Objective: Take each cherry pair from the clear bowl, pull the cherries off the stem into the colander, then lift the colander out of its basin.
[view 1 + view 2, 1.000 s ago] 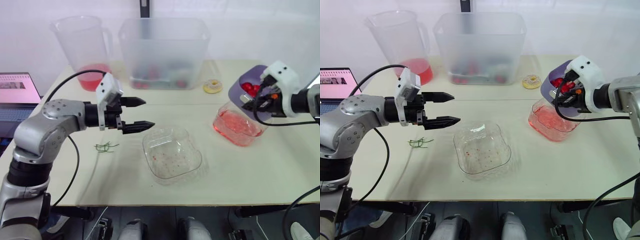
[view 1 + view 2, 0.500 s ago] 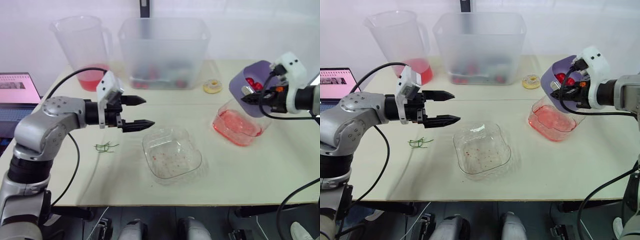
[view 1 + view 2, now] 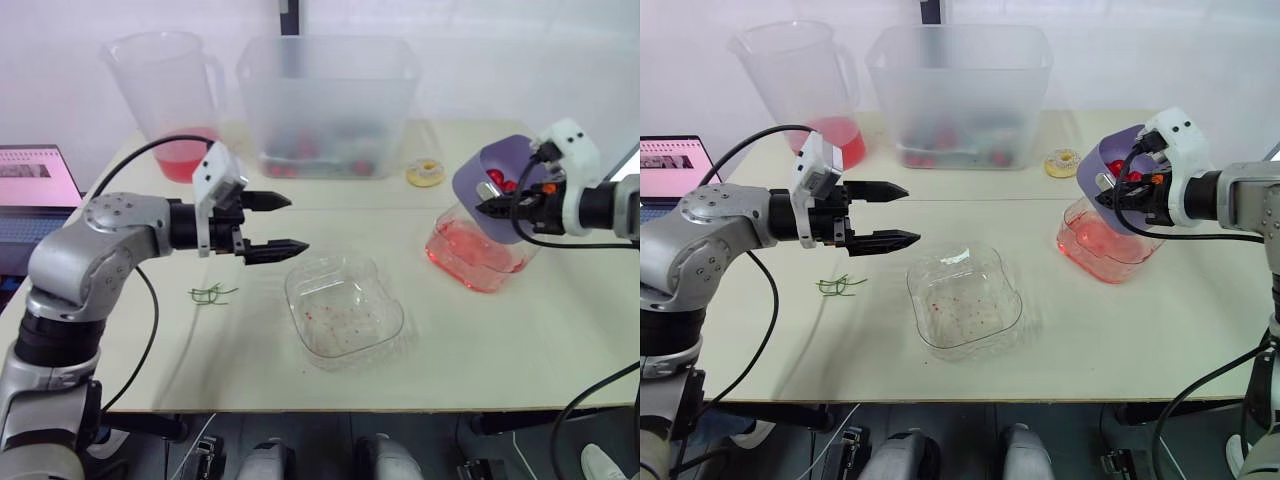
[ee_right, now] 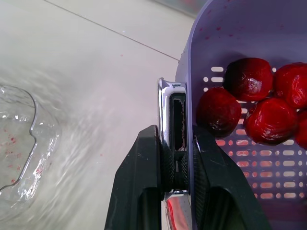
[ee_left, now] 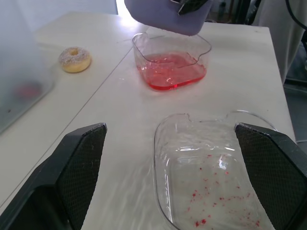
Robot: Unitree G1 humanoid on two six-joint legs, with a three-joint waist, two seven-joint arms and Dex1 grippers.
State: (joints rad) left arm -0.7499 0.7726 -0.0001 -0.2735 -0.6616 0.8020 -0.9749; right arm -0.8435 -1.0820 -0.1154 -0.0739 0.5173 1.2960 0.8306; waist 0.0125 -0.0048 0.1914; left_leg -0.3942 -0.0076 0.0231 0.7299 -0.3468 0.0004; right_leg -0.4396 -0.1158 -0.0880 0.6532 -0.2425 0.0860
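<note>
Right gripper (image 4: 175,133) is pinching the colander (image 3: 1100,168) by one wall, holding it tilted just above the basin (image 3: 1102,245) near the worktop's (image 3: 1120,340) right edge. Risk: the one-sided grip is likely letting it swing or slip, so the cherries (image 4: 268,120) could roll out over the low rim. Left gripper (image 3: 910,213) is hovering wide open beside the empty clear bowl (image 3: 962,298), mid-front.

Colander (image 3: 470,185) matt purple plastic; clear bowl (image 3: 390,325) glossy transparent plastic; cherries (image 4: 268,120) shiny; table (image 3: 500,350) smooth matt.
</note>
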